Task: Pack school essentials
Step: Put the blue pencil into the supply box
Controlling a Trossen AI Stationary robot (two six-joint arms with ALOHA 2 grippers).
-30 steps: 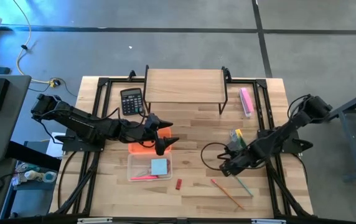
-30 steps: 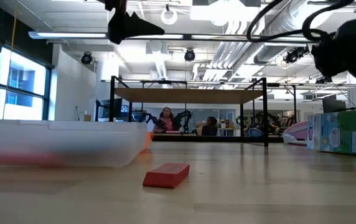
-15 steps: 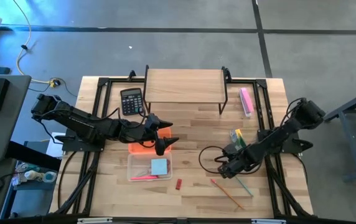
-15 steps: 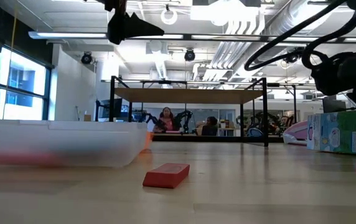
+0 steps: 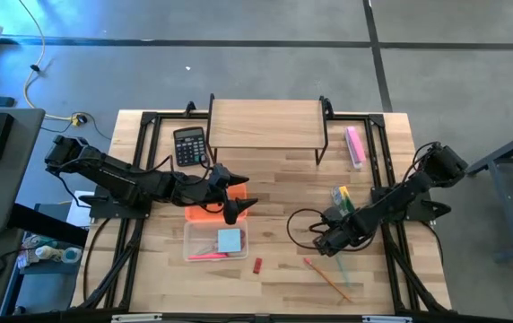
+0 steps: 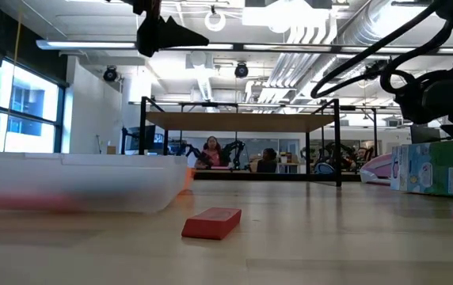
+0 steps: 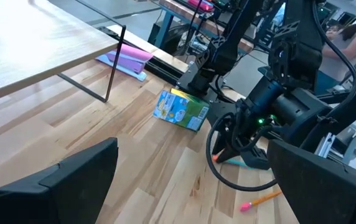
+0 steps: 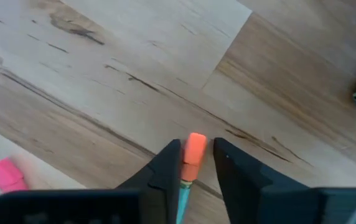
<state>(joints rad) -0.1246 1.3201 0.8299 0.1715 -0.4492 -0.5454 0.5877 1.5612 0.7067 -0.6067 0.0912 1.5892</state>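
Note:
My right gripper (image 5: 323, 244) (image 8: 196, 155) is down at the table on the right and closing on a pale teal pencil (image 5: 347, 268) with an orange eraser. An orange pencil (image 5: 328, 276) lies beside it, its pink eraser (image 8: 7, 174) showing in the right wrist view. The yellow-green crayon box (image 5: 342, 199) (image 7: 181, 110) stands behind them. A small red piece (image 5: 257, 266) (image 6: 211, 222) lies flat near the front. A clear container (image 5: 190, 235) holds the light-blue notepad (image 5: 230, 240) and a pink pencil (image 5: 204, 257). My left gripper (image 5: 231, 205) (image 7: 193, 149) hovers open above that container. My right gripper is closing on the teal pencil at its eraser end (image 8: 195, 149), between the two fingers (image 8: 168, 163), coming from above and pointing down. The fingers lie across the pencil. The orange eraser sticks out just past the fingertips. The pencil lies on the table.
A black calculator (image 5: 189, 145) and a wooden shelf (image 5: 265, 124) sit at the far side, with a flat pink bar (image 5: 354, 145) to the shelf's right. An orange flat piece (image 5: 204, 213) lies behind the container. A black cable (image 5: 299, 224) loops beside my right gripper. People show in the room beyond.
My right arm has lowered and shifted slightly toward the table's near-left, bringing its gripper down onto the pencils. My left arm has kept still, and the teal pencil on the table has turned.

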